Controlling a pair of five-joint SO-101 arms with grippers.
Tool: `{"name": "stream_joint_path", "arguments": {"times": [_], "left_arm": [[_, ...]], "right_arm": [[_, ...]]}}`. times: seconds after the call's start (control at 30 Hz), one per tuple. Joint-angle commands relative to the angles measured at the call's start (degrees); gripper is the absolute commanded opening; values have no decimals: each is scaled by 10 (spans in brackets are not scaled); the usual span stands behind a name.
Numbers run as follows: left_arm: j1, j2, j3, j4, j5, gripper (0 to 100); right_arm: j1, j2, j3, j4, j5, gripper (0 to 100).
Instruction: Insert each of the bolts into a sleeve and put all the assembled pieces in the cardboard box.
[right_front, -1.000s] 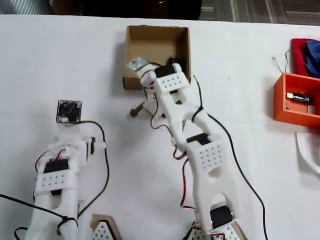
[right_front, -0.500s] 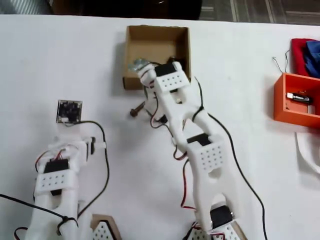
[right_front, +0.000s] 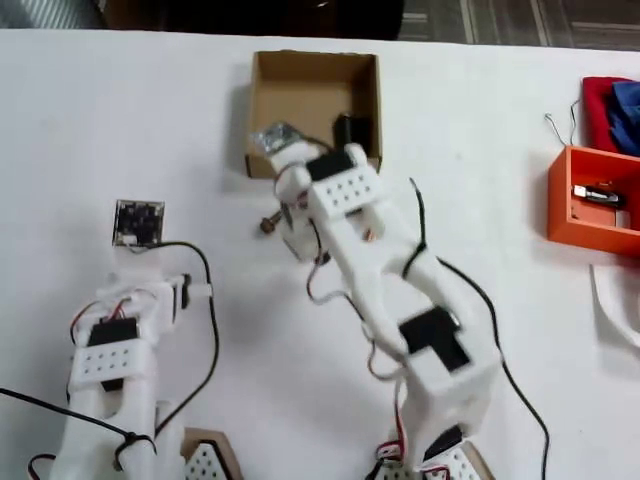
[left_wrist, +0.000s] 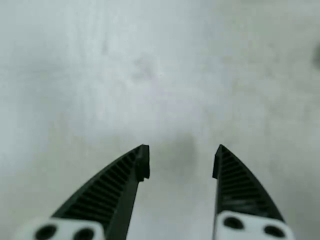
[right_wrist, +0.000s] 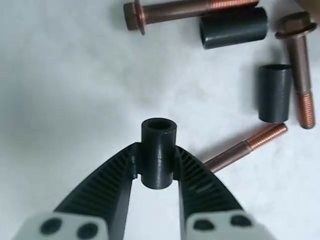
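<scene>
White table (right_front: 500, 120) spreads beneath two robot arms, with an open cardboard box (right_front: 310, 95) at its far side. Just in front of the box, the right gripper (right_wrist: 158, 152) has its fingers closed on a short black sleeve (right_wrist: 158, 132), pinched across its smooth round sides, open bore visible at the free end. It looks light, rigid and slightly slippery, so a mid-length grip seems safest. Two more sleeves (right_wrist: 233, 27) lie on their sides among three copper-coloured flanged bolts (right_wrist: 185, 11). The left gripper (left_wrist: 181, 152) hovers over bare table, fingers apart, holding nothing.
</scene>
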Motion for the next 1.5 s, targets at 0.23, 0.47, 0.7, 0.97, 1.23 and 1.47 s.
{"name": "stream_joint_path", "arguments": {"times": [0.23, 0.47, 0.7, 0.97, 1.23, 1.47], "left_arm": [[4, -7, -11, -4, 4, 225], [4, -7, -11, -4, 4, 225], [4, -7, -11, -4, 4, 225], [4, -7, -11, -4, 4, 225], [4, -7, -11, -4, 4, 225], [4, -7, -11, -4, 4, 225]], "right_arm": [[-4, -54, 167, -119, 26, 21], [-3, -7, 157, -117, 22, 41], [-4, -6, 157, -117, 26, 159], [0, -6, 157, -113, 26, 159], [-4, -5, 157, -112, 26, 43], [-4, 0, 158, -105, 26, 121]]}}
